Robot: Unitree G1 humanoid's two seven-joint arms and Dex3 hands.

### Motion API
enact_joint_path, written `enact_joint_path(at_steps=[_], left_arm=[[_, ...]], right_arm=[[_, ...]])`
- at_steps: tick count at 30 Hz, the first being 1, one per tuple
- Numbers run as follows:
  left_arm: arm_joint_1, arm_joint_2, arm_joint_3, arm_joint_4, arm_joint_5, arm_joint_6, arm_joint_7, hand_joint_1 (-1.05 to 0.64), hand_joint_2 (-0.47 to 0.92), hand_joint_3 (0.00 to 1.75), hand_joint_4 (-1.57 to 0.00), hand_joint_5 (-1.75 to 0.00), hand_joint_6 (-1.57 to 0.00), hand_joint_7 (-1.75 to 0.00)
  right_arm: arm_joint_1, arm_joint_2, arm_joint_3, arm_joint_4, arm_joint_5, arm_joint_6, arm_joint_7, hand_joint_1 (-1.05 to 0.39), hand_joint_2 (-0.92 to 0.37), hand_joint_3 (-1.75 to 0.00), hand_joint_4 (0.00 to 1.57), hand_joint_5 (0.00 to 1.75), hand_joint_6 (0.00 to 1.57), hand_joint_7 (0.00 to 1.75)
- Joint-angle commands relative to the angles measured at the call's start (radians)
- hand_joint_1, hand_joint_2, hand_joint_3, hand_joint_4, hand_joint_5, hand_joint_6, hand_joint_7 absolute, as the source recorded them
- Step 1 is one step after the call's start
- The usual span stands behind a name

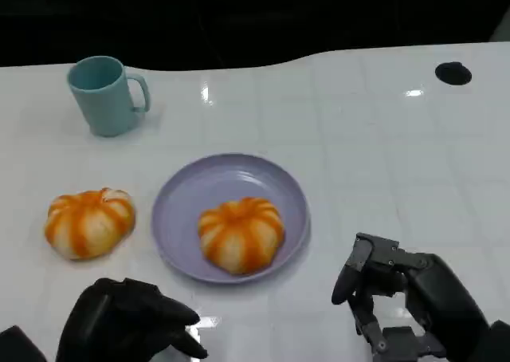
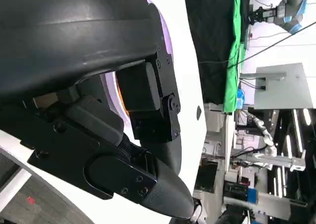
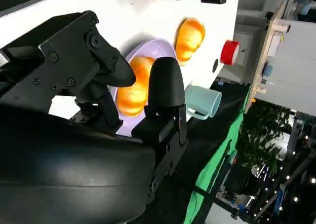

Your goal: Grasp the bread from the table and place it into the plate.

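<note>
Looking down from the head view, one bread (image 1: 241, 233) is seen lying inside the purple plate (image 1: 185, 193), while a second bread (image 1: 88, 222) rests on the white table (image 1: 374, 155) just beside the plate's left rim, with a teal mug (image 1: 106, 95) well behind it. The left hand (image 1: 127, 320) is held low near that second bread, fingers curled loosely and nothing gripped; the right hand (image 1: 394, 294) is held apart from the plate, fingers nearly closed and empty. From the left wrist view, the left hand's fingers (image 2: 148, 105) are shown closing on nothing, a sliver of plate (image 2: 165, 34) behind them. From the right wrist view, the right hand's fingers (image 3: 165, 86) are nearly closed, the plated bread (image 3: 132, 91) beyond them — no contact. One placement is judged done; a reach by the left hand to the table bread is called for next.
</note>
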Motion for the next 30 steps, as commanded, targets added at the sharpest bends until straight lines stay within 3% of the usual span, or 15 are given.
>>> enact_joint_path(at_steps=[1, 30], left_arm=[[0.011, 0.014, 0.003, -0.009, 0.003, -0.002, 0.005, -1.05, 0.8, 0.0, -1.57, -0.33, -1.57, -0.07], [0.01, 0.015, 0.003, -0.005, 0.011, -0.008, 0.009, -1.05, 0.81, 0.01, -1.57, -0.33, -1.57, -0.07]], right_arm=[[-0.01, -0.002, -0.015, 0.023, 0.003, -0.03, -0.002, -0.05, -0.45, -1.33, 0.82, 1.75, 0.65, 1.58], [-0.024, 0.002, -0.025, 0.051, 0.012, -0.048, 0.018, -0.05, -0.42, -1.34, 0.84, 1.75, 0.66, 1.56]])
